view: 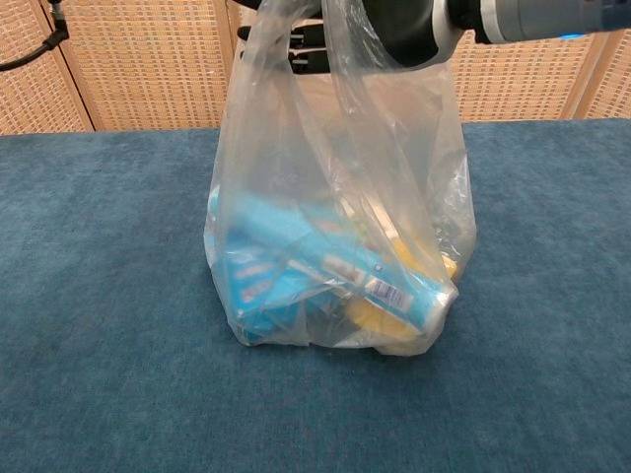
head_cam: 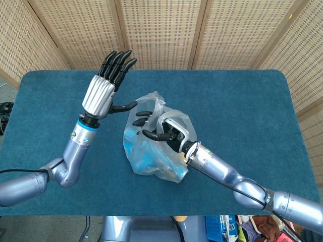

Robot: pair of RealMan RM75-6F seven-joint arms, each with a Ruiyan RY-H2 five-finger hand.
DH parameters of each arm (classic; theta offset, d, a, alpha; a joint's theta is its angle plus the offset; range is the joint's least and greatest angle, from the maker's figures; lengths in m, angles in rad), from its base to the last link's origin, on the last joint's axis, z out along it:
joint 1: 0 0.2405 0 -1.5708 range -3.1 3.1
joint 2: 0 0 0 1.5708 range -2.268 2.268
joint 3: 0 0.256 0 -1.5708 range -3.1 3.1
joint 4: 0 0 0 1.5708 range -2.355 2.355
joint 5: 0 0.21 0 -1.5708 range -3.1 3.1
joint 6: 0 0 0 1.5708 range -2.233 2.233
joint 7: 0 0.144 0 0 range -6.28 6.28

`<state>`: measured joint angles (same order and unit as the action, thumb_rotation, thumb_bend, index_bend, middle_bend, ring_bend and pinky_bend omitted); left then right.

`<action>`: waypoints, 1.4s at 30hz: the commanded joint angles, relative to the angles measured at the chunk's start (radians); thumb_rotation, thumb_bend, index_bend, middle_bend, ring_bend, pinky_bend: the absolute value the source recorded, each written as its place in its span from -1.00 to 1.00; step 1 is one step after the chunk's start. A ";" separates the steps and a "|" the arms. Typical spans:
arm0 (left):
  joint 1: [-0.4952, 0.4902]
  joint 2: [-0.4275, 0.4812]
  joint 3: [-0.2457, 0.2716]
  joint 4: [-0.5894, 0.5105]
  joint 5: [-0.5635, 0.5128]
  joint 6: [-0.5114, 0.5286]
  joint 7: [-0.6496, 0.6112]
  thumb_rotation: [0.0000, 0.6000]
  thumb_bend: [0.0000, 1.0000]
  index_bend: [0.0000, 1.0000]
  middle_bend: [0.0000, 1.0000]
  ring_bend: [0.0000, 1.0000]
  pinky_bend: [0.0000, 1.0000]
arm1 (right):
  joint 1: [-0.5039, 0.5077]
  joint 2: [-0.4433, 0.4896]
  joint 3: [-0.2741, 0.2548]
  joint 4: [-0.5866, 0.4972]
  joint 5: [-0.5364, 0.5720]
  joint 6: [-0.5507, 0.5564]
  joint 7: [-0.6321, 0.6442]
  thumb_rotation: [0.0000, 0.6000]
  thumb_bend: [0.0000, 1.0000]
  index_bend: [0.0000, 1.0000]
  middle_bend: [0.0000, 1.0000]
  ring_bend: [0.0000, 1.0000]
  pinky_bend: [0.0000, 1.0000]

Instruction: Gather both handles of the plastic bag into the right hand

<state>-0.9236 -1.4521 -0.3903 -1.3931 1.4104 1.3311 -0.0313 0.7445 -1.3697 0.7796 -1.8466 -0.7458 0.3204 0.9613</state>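
A clear plastic bag (head_cam: 150,154) stands upright on the blue table (head_cam: 237,101), with blue boxes (view: 296,266) and something yellow inside. My right hand (head_cam: 162,131) is at the top of the bag, and both handles (view: 340,69) run up to it and loop over its curled fingers. The chest view shows that hand (view: 389,22) at the top edge, holding the handles taut. My left hand (head_cam: 103,83) is raised left of the bag, fingers straight and apart, thumb pointing toward the bag but clear of it, holding nothing.
Woven wicker screens (head_cam: 161,30) close off the far side of the table. A black cable (view: 30,54) hangs at the upper left of the chest view. Bare blue cloth (view: 118,374) lies all around the bag.
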 commanded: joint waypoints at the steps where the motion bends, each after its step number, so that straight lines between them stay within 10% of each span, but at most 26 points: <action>1: 0.023 0.031 -0.008 -0.006 -0.019 0.000 -0.025 1.00 -0.93 -1.00 -1.00 -1.00 -1.00 | 0.000 0.002 0.003 -0.001 0.000 0.004 -0.002 1.00 -0.14 -0.52 -0.30 -0.57 -0.47; 29: 0.274 0.207 0.017 0.147 -0.089 0.086 -0.287 1.00 -0.92 -1.00 -1.00 -1.00 -1.00 | 0.136 0.105 0.014 -0.042 0.262 0.139 -0.010 1.00 -0.09 -0.60 -0.03 -0.24 -0.17; 35: 0.304 0.209 0.024 0.186 -0.102 0.083 -0.337 1.00 -0.92 -1.00 -1.00 -1.00 -1.00 | 0.163 0.149 0.002 -0.055 0.319 0.147 -0.031 1.00 -0.32 -0.62 0.16 -0.06 -0.09; 42: 0.326 0.199 0.032 0.226 -0.103 0.083 -0.388 1.00 -0.92 -1.00 -1.00 -1.00 -1.00 | 0.164 0.180 0.016 -0.066 0.341 0.110 -0.025 1.00 -0.36 -0.12 0.23 -0.02 -0.08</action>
<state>-0.6012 -1.2508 -0.3603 -1.1725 1.3078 1.4138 -0.4142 0.9097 -1.1926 0.7926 -1.9113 -0.4055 0.4353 0.9348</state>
